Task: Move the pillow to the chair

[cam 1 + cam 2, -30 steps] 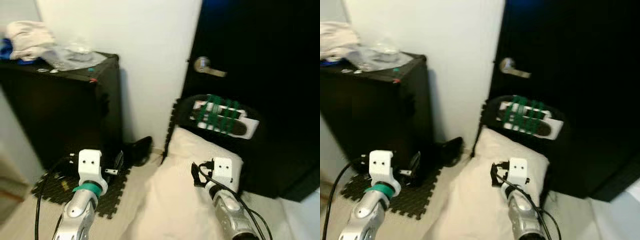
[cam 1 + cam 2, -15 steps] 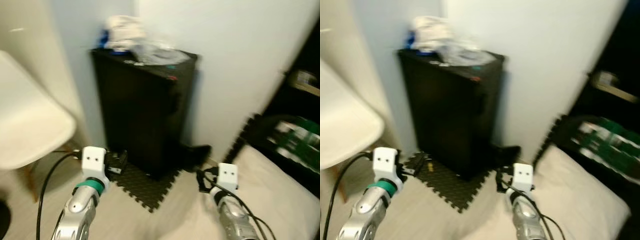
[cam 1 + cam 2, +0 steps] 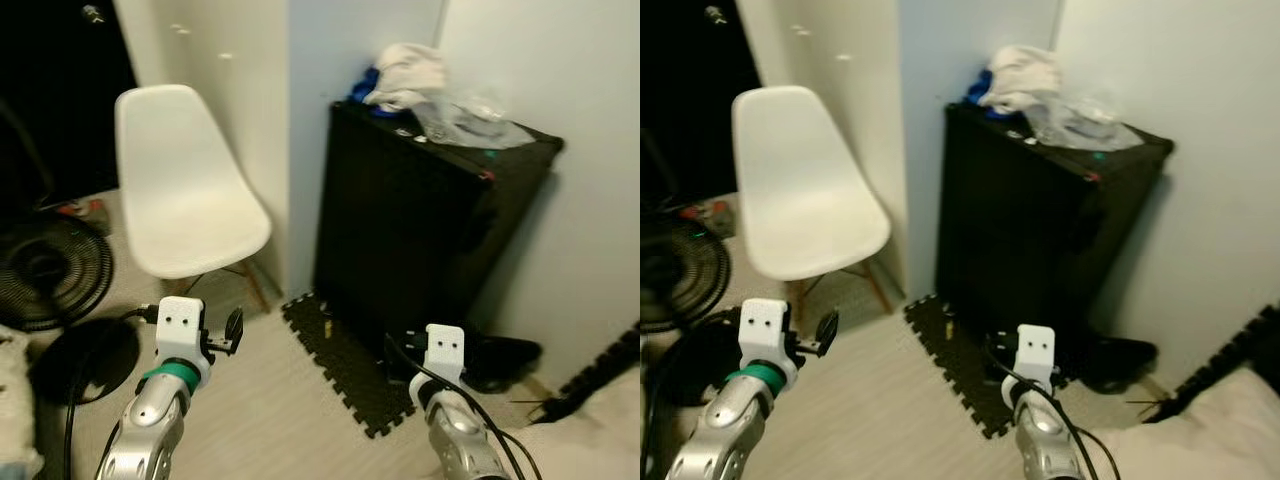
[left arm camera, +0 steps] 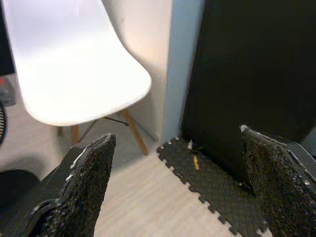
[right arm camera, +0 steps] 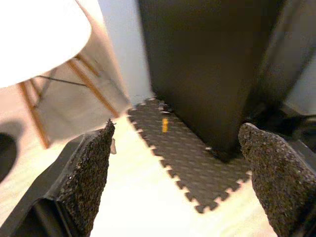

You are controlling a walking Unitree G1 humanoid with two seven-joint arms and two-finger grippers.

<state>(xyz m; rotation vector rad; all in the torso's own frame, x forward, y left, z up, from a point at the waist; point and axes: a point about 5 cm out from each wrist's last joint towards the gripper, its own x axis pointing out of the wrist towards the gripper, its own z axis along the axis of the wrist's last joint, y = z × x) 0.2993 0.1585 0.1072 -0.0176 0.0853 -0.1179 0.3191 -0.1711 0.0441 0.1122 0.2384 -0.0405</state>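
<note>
**A:** Where is the soft cream fabric pillow [image 3: 1210, 425]?

**B:** On the floor, low and off to the right of the right gripper [image 5: 177, 173], just beside a strip of black foam edging [image 3: 1220, 360]. Neither gripper holds it. The right one has its jaws spread wide and empty, pointing at the black interlocking foam floor mat [image 5: 197, 163] and the foot of the tall black cabinet [image 3: 420, 240].

**A:** And the left one?

**B:** The left gripper [image 4: 173, 192] is the same, jaws spread with nothing between them, aimed at the white moulded plastic chair with wooden legs [image 3: 185, 190], which stands ahead and to its left. The seat is bare (good, nothing to clear first).

**A:** So what is the step in hand?

**B:** My reading is that the robot is looking over the room and has found the destination before the pick-up. To do it well, I would turn back right until the pillow sits square between both grippers, then bend low and take it from two sides, since a limp cushion sags from a single pinch.

**A:** Anything to watch?

**B:** The black floor fan [image 3: 45, 270] and its dark round base [image 3: 85, 355] lie left of the left gripper, near the chair, and a black shoe [image 3: 500, 360] sits just beyond the right one. Carry the pillow high, clear of the cabinet's corner, and lower it onto the seat's middle so it does not slide off the curved shell.
</note>
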